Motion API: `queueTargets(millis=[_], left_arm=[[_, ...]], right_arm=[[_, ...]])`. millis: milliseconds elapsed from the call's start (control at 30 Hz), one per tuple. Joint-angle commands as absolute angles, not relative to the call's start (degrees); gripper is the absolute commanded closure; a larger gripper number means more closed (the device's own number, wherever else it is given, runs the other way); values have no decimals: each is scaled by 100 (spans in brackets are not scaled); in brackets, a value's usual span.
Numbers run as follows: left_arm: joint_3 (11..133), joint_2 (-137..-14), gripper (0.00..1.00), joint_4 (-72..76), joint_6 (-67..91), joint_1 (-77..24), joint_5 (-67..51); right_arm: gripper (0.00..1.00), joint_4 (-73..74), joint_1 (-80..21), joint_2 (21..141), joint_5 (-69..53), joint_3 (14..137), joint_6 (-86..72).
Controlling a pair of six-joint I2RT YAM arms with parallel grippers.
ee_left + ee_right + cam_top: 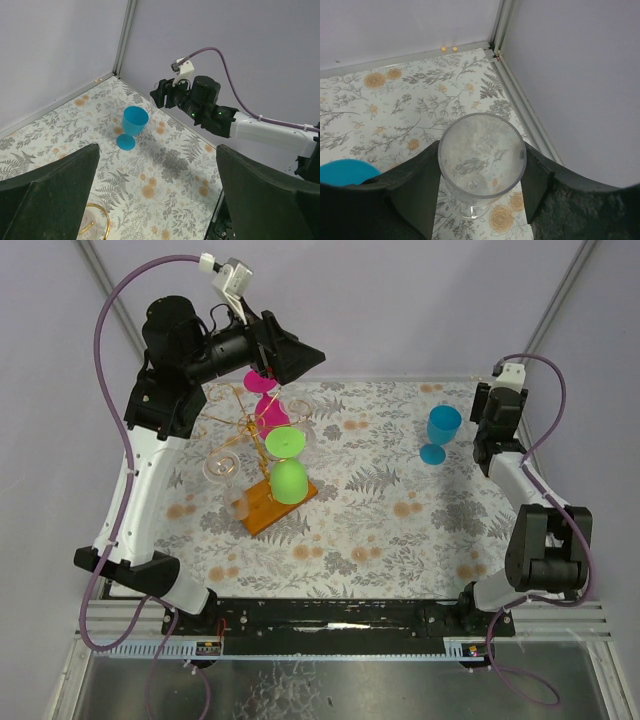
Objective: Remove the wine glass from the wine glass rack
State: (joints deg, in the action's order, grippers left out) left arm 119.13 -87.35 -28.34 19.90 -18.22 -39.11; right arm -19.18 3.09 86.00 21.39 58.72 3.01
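Now | right end effector [481,170] clasps clear glass [481,157] | rack [258,515]: green glass [289,480]

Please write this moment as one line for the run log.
left tool open over rack | right tool shut on clear glass | blue glass upright on table | pink glass and green glass on rack

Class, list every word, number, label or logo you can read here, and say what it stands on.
None can be read.
Small stickers on the front rail by the arm bases are too small to read.
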Motion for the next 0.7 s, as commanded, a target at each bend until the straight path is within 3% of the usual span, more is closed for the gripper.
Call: queueTargets(millis=[0,233,333,500,667], left_arm=[[11892,-8652,0,-2883,2075,-1750,-4074],[11818,-8640,0,-2883,2070,-1714,-4130],[11777,-8631,0,-2870,2052,-1705,-4172],[11659,-8598,0,-2749,2083,-1683,-4247],[11622,-8604,0,-2708,2092,-1646,-4321]], right_arm=[[64,-2942,312,8716,1933,5809,-18],[63,-3276,316,8872,1944,5572,-98],[59,-3251,323,8876,1932,5555,-89],[28,-3122,325,8917,1943,5552,-245],[9,-2930,343,8946,1863,5605,-389]])
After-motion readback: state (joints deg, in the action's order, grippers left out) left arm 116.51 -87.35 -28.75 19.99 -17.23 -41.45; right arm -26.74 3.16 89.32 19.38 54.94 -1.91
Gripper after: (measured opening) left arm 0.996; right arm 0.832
